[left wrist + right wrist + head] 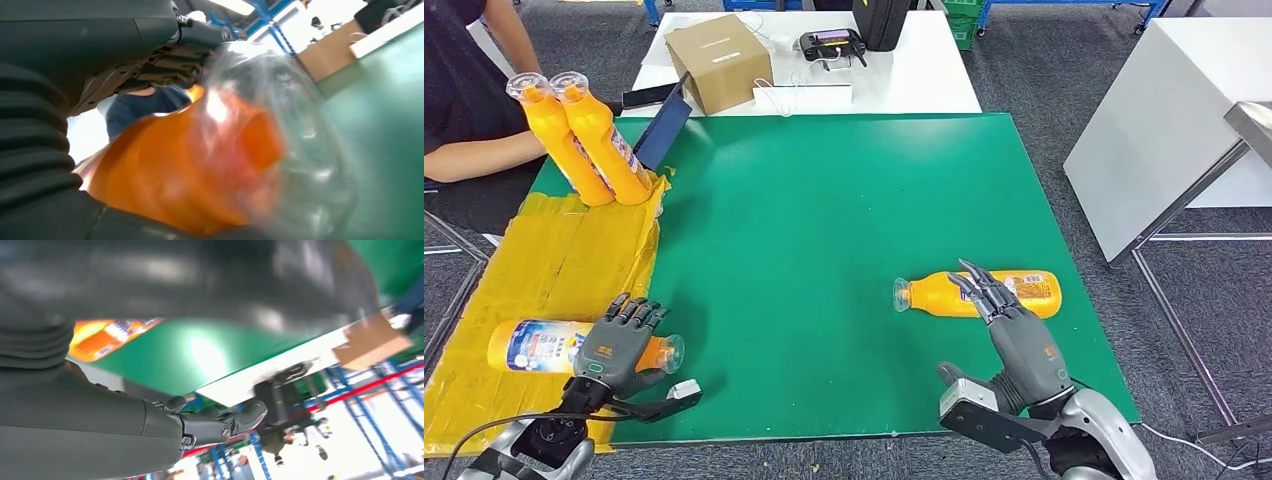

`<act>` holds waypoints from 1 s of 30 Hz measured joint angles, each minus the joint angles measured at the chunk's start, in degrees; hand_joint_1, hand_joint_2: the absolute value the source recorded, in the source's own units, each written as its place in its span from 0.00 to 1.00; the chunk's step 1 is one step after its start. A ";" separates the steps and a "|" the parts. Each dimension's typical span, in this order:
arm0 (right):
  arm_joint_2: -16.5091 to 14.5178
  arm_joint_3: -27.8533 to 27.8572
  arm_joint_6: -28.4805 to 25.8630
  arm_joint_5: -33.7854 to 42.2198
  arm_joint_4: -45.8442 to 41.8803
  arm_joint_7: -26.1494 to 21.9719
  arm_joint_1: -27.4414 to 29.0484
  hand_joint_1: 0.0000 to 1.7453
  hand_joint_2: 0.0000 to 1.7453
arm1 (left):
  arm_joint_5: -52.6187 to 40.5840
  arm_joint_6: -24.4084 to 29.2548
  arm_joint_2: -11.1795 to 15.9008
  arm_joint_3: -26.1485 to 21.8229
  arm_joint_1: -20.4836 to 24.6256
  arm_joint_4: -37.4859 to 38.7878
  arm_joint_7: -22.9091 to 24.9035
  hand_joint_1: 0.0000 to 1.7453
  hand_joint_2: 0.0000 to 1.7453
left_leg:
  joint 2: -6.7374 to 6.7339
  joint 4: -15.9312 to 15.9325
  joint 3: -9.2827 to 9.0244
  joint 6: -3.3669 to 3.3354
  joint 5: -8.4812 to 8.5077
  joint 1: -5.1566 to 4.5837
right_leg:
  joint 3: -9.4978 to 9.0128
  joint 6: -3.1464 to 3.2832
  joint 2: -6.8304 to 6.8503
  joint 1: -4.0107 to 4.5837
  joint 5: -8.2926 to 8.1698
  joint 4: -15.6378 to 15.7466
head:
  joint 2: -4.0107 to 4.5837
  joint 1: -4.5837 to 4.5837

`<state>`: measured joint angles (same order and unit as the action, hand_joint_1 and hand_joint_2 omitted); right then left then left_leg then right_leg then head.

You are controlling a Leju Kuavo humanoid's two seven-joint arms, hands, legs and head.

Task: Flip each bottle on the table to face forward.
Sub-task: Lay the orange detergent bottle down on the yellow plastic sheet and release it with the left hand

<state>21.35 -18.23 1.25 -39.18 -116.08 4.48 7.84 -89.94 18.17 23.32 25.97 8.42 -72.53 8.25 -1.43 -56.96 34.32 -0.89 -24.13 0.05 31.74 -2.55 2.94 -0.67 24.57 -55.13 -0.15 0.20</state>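
On the green mat (824, 220), near its right edge, an orange bottle (1014, 293) lies on its side, cap toward the middle; the right hand (1009, 325) moves through the air above it, fingers straight and together. At the mat's left edge the left hand (619, 343) grips a second lying bottle (529, 345) near its clear cap (280, 150); two more bottles (584, 135) stand at the far left.

The green tabletop (824, 250) is seen from high above its near edge in the head view, looking forward and down. The left wrist view is pressed close against an orange bottle (190, 170), blurred. The right wrist view looks low across the tabletop; the cardboard box (372, 342) is shared with the head view.
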 joint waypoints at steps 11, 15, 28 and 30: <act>0.15 1.96 1.97 -4.06 4.88 2.76 -5.07 0.00 1.00 | 0.27 -0.70 -1.73 -2.64 0.18 0.10 -5.05 0.00 0.00 | -0.01 -0.02 0.05 -0.05 0.04 -0.04 | 0.06 -0.04 0.01 -0.02 -0.03 0.00 | 0.00 0.00; 0.18 2.42 2.77 -6.24 7.25 3.76 -6.29 0.00 1.00 | 0.85 0.32 -2.42 -3.25 -0.29 -0.03 -6.74 0.00 0.00 | -0.02 -0.01 0.10 -0.04 0.04 -0.03 | 0.10 -0.04 0.01 -0.01 -0.03 -0.01 | 0.00 0.00; 0.55 6.87 9.53 -9.56 24.05 1.69 -13.01 0.00 1.00 | 21.27 5.60 -9.44 -8.15 -4.55 -10.84 -18.43 0.00 0.00 | 0.01 -0.04 0.12 -0.07 0.05 -0.15 | 0.10 -0.11 0.03 -0.12 -0.08 0.00 | 0.00 0.00; 0.49 7.20 9.95 -11.03 25.97 1.68 -13.14 0.00 1.00 | 30.14 4.01 -12.08 -9.61 -5.83 -15.31 -21.00 0.00 0.00 | 0.02 -0.04 0.15 -0.08 0.04 -0.15 | 0.11 -0.12 0.04 -0.12 -0.08 0.00 | 0.00 0.00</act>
<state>21.84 -11.04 11.20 -50.21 -90.11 6.16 -5.30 -59.81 22.18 11.23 16.36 2.59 -87.84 -12.75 -1.41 -57.00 34.47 -0.97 -24.08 -0.11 31.85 -2.67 2.98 -0.79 24.49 -55.14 -0.15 0.20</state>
